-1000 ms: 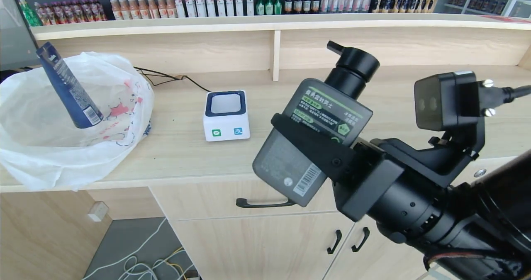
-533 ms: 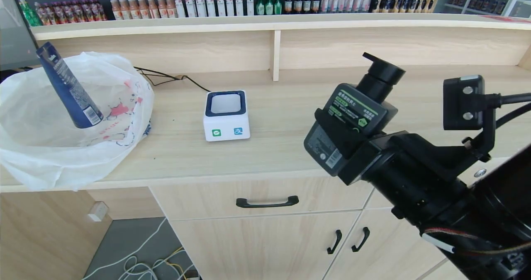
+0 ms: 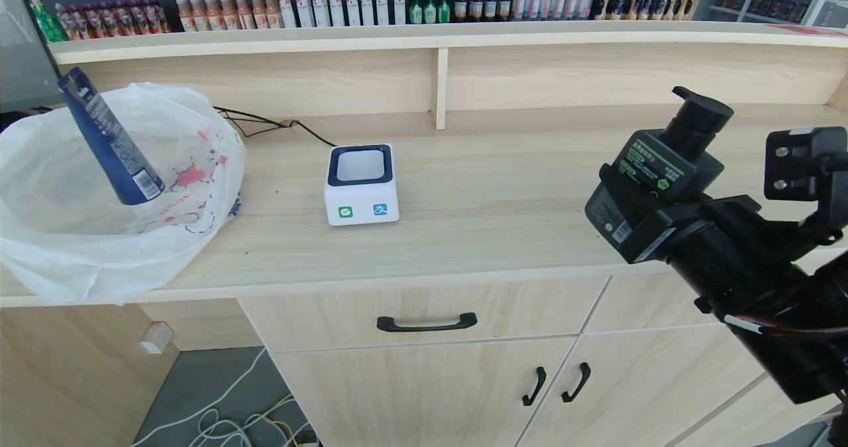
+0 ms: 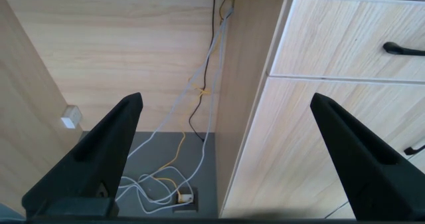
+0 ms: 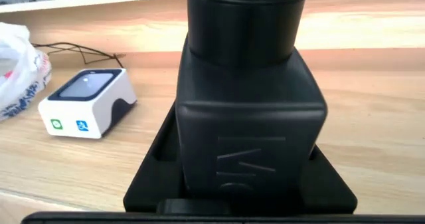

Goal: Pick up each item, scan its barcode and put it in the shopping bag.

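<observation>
leaning in shopping bag [image 3: 40,248] (white): blue tube [image 3: 109,139]

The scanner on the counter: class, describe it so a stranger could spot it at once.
Start at the long wooden counter. Near its middle, right of the white shopping bag, sits the scanner. It alone is a small white cube with a dark-rimmed window on top.

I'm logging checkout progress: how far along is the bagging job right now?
Done: a blue tube stands in the shopping bag. In hand: the right gripper holds a dark pump bottle near the right end of the counter, well clear of the scanner; whether it has been scanned cannot be told. Left: bagging that bottle. The left gripper hangs open, low beside the cabinet.
</observation>
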